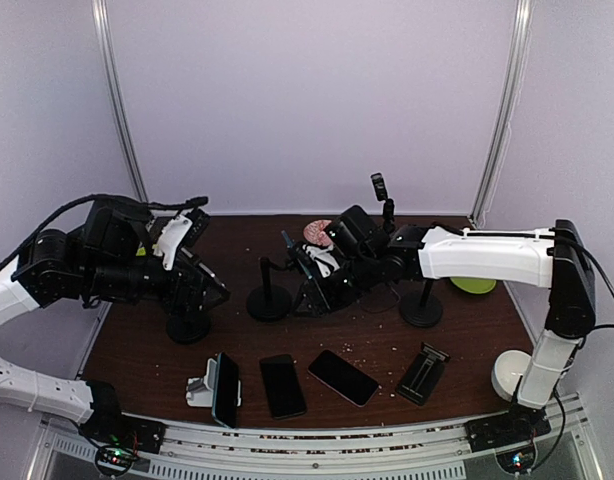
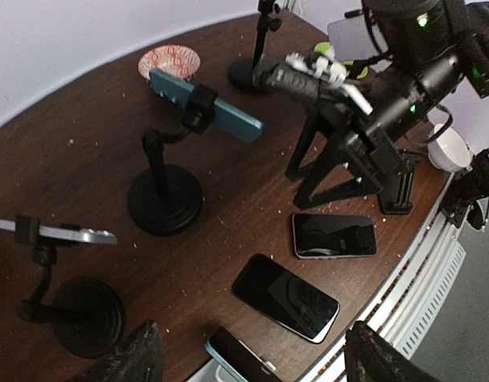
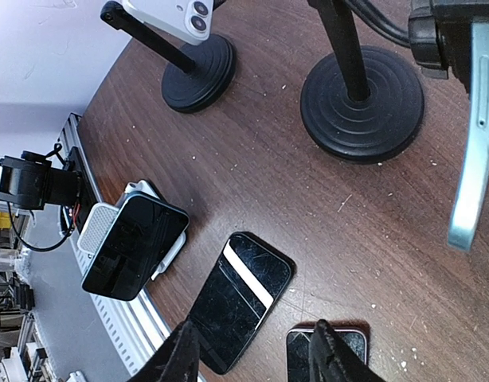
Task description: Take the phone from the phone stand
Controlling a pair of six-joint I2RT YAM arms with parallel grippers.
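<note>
A light-blue phone [image 2: 205,103] sits clamped in a black phone stand [image 2: 165,203] with a round base, mid-table. In the right wrist view its edge [image 3: 471,143] shows at the far right above that base [image 3: 362,95]. My right gripper [image 1: 317,295] points down beside this stand, open and empty, its fingertips [image 3: 177,358] over flat phones. To the left, a silver-white phone [image 2: 61,233] rests on a second black stand [image 2: 85,314]. My left gripper [image 1: 209,287] hovers near it, open, with nothing between its fingers [image 2: 133,358].
Two dark phones [image 1: 283,385] [image 1: 343,377] lie flat near the front edge. A phone leans in a white stand [image 1: 219,390] at front left. A black folding stand [image 1: 423,373], another round-base stand [image 1: 421,305], a tall stand [image 1: 382,190], a patterned bowl [image 2: 170,61] and a white cup [image 1: 509,372] stand around.
</note>
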